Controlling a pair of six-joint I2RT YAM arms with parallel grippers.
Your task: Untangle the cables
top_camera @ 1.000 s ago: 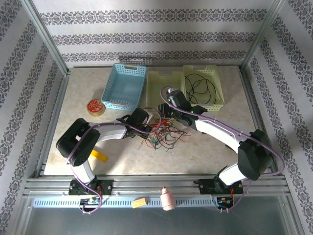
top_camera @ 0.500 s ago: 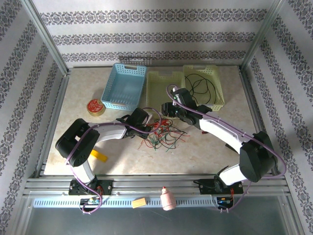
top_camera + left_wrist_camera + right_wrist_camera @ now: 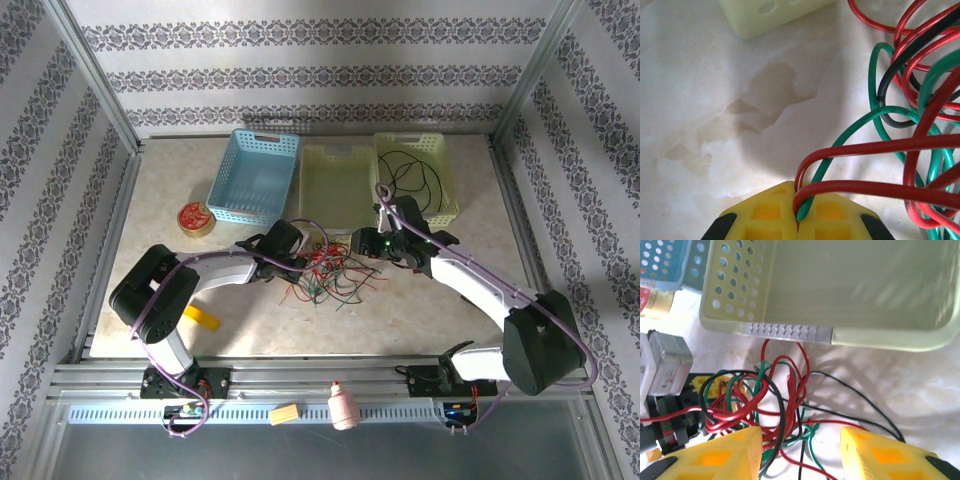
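Note:
The cables (image 3: 332, 276) lie as a tangle of thin red, green and black wires at the table's middle. My left gripper (image 3: 303, 258) sits at the tangle's left edge; in the left wrist view it (image 3: 799, 221) is shut on a red loop and a green cable end (image 3: 812, 192). My right gripper (image 3: 357, 246) is at the tangle's upper right. In the right wrist view it (image 3: 801, 455) is open, its yellow fingers (image 3: 732, 452) straddling the pile of cables (image 3: 785, 405) from above. Another black cable (image 3: 412, 180) lies in the far right basket.
Three baskets stand at the back: blue (image 3: 252, 177), pale yellow (image 3: 335, 190), and yellow-green (image 3: 447, 195). A red tape roll (image 3: 194, 217) lies at the left and a yellow block (image 3: 203, 318) near the left arm. A small bottle (image 3: 343, 403) stands on the front rail.
My right arm has swung from the pale yellow basket down and right, bringing its gripper over the tangle with its jaws narrowing. The left gripper has kept its hold and place.

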